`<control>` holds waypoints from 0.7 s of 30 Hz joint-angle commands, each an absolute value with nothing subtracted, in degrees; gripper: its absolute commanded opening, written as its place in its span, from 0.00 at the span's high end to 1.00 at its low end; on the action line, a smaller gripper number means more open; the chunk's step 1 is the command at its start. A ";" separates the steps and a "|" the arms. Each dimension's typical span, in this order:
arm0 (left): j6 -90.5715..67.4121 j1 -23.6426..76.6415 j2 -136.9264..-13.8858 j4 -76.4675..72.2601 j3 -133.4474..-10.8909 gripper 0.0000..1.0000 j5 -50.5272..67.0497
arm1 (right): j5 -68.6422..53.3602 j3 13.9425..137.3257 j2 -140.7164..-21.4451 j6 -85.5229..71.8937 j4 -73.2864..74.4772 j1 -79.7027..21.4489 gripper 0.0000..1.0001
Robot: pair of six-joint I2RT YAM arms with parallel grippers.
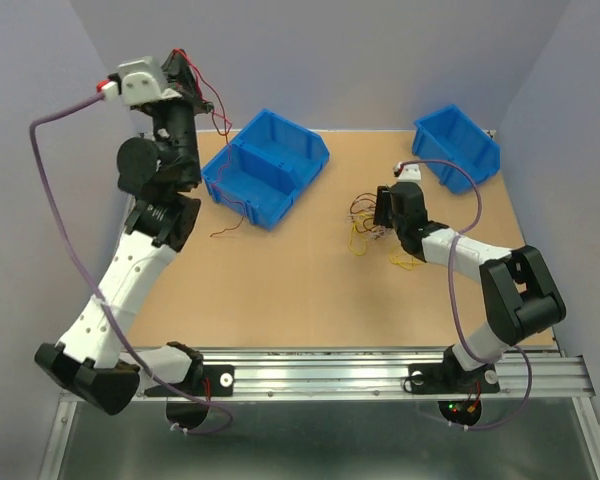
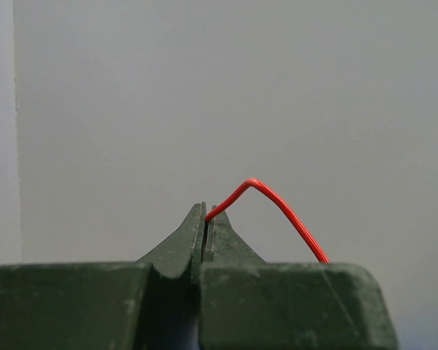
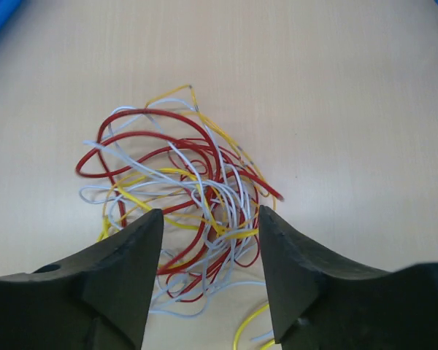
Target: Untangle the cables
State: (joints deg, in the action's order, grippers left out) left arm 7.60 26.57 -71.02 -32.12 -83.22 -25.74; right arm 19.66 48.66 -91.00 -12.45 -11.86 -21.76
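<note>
Two claws show here, and we find them in opposite states. The left claw [image 1: 183, 72] is raised high at eleven o'clock of the table [image 1: 280, 280], and in its wrist view the left claw [image 2: 206, 211] is clenched tight, its fingertips pressed together on the end of a single red cable [image 2: 277, 200]. That cable arches up out of the tips and drops away toward four o'clock. From above we see the red cable [image 1: 216, 108] hanging loose from the claw toward the rim of the larger blue bin [image 1: 245, 195]. The right claw [image 1: 378, 212] is low over the board near the middle of the table, at four o'clock from that bin and at eight o'clock from the smaller blue bin [image 1: 470, 165]. In its wrist view the right claw [image 3: 210, 215] is released, its fingers standing well apart. The tangle of cables [image 3: 179, 182], red, yellow and white loops, lies on the board between the fingers and spreads beyond them toward eleven o'clock. Several strands run right up to the inner faces of both fingers, but we cannot tell whether they touch. From above the tangle of cables [image 1: 363, 222] shows just beside the claw at nine o'clock, with a loose yellow strand [image 1: 406, 262] at five o'clock of it. The tail end of the held red cable shows at seven o'clock of the larger bin.
</note>
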 commanded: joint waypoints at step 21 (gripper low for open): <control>24.31 31.20 -91.39 -32.17 -121.53 0.98 -29.61 | 14.24 40.96 -81.39 -14.33 -22.50 -21.88 0.19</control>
State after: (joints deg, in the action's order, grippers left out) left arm 12.25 30.81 -87.44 -30.85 -112.49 -24.27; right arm 15.25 42.30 -83.44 -13.76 -17.61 -21.76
